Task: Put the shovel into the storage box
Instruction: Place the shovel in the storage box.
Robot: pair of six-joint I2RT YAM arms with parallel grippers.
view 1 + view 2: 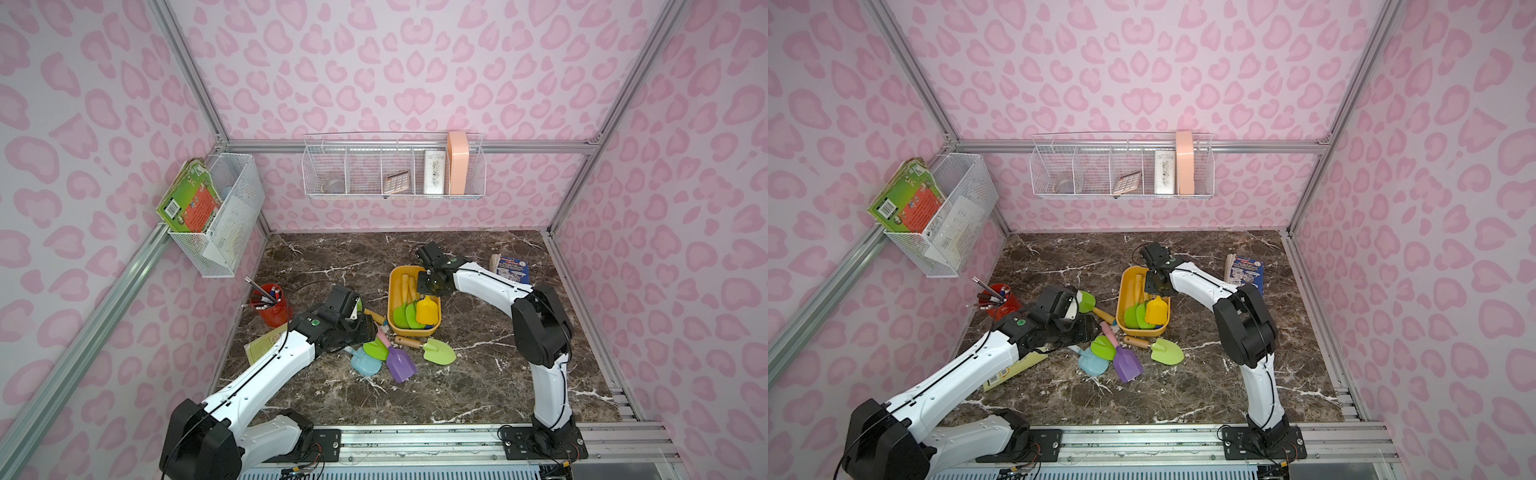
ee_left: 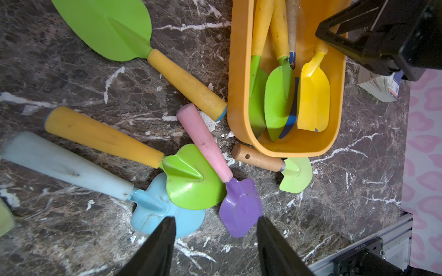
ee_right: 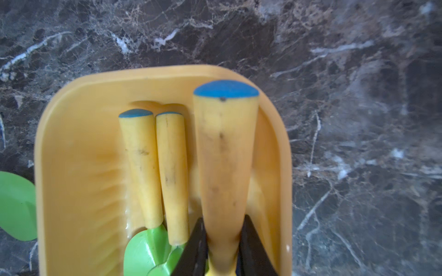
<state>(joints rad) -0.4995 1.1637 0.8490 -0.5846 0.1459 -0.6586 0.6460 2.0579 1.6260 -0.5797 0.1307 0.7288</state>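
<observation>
Five loose shovels (image 2: 240, 205) lie on the tabletop (image 1: 478, 374) just beside the storage box (image 1: 391, 299). R gripper (image 3: 223, 222) pinches the yellow shovel (image 1: 427, 309) by the handle neck, blade already inside the box, handle lined up w/ the others, prob. so it drops in flat. L gripper (image 2: 216, 221) hangs open & empty over the pile, ready for the next pick.

Matt plastic storage box (image 2: 240, 71), glossy painted yellow shovel (image 2: 313, 100), polished marble table (image 2: 358, 179).
</observation>
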